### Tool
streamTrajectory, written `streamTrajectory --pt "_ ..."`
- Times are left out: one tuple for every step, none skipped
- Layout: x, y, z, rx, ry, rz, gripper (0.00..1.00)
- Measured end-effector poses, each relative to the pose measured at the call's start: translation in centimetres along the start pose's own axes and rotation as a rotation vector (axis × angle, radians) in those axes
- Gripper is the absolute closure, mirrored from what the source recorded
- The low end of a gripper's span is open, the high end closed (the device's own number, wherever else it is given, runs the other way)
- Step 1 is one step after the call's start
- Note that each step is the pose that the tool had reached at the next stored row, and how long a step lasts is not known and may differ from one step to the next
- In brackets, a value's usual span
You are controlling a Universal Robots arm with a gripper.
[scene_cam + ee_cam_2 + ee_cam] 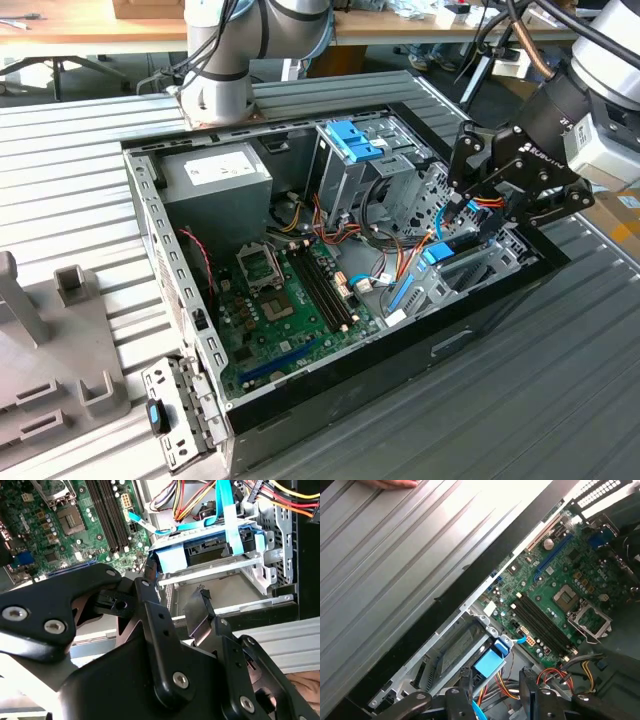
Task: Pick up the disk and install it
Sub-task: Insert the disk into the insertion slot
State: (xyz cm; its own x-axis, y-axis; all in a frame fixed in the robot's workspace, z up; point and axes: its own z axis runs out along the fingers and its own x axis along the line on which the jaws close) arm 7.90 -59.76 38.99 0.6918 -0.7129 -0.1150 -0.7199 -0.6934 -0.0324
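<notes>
Exterior view: gripper [468, 222] hovering over case [160, 230], exterior view's right side. Fingers [465, 682] standing partly open, holding nothing. Disk [440, 254] sitting in bay beneath. Install step seemingly finishing; next move likely needing straight, aligned push.

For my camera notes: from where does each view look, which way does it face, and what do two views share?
Exterior view: off the arm, above, looking down into the open case; arm and gripper show.
First wrist view: on the wrist, facing disk and motherboard past open fingers.
Second wrist view: on the wrist, facing the disk over the gripper's links.
Both wrist views share disk and motherboard.
</notes>
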Motion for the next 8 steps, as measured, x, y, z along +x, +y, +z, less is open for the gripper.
streamTrajectory --pt "0.0 0.0 0.0 -0.0001 -0.0001 -0.001 0.5" --pt "0.01 0.0 0.01 0.0036 -0.0017 -0.008 0.5" --pt "0.01 -0.01 0.01 0.0149 -0.0028 -0.018 0.5" --pt "0.01 -0.01 0.0 0.033 -0.0055 -0.03 0.5" --pt "0.01 0.0 0.01 0.0439 -0.0061 -0.038 0.5" --pt "0.01 0.0 0.0 0.0508 -0.006 -0.045 0.5" --pt "0.01 -0.01 0.0 0.0612 -0.0033 -0.053 0.5" --pt "0.03 0.01 0.01 0.0759 0.0036 -0.06 0.5"
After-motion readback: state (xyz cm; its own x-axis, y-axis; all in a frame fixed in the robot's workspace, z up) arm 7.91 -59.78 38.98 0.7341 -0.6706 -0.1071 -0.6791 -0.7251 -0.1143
